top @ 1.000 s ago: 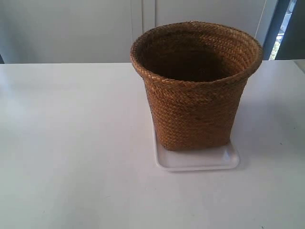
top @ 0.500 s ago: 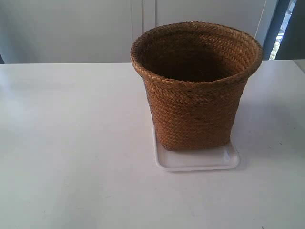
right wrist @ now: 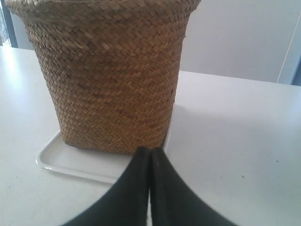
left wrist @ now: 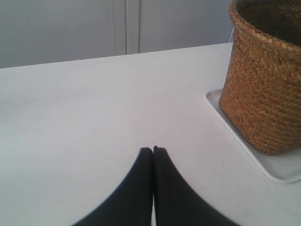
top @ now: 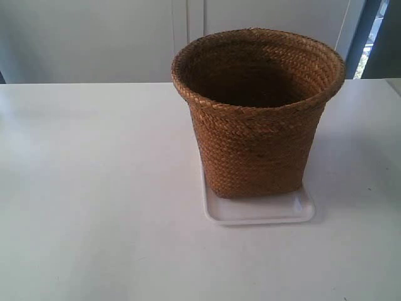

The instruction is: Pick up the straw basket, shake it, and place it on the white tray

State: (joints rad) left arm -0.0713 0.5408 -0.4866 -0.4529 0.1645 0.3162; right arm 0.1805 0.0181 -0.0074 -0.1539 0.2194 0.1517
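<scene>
- straw basket (top: 257,144) stands upright with its squarish base on the white tray (top: 260,212); base fills most of the tray, a strip of white showing on the near side and at one flank
- the pair sits well in from the far edge of the tabletop (top: 94,188), off toward the edge at the exterior view's right; near edge not in frame
- left gripper (left wrist: 153,149): fingers pressed together, holding nothing; well up over bare tabletop, apart from the tray's side
- right gripper (right wrist: 150,150): fingers likewise shut and empty; tips well short of the tray, on its near side
- neither arm appears in the exterior view
- judged state: basket is already placed on the tray and nothing grips it; task looks at or near its finish
- handling, judged: woven straw, so probably light; walls firm but likely to give under a hard squeeze; rough weave should not slip
- best hold, judged: the braided rim (top: 250,111), thickest part, one finger inside and one outside; or both arms on opposite walls under the flare, where the taper would wedge against the pads
- risk: the tray looks light and may skid if the base is nudged
</scene>
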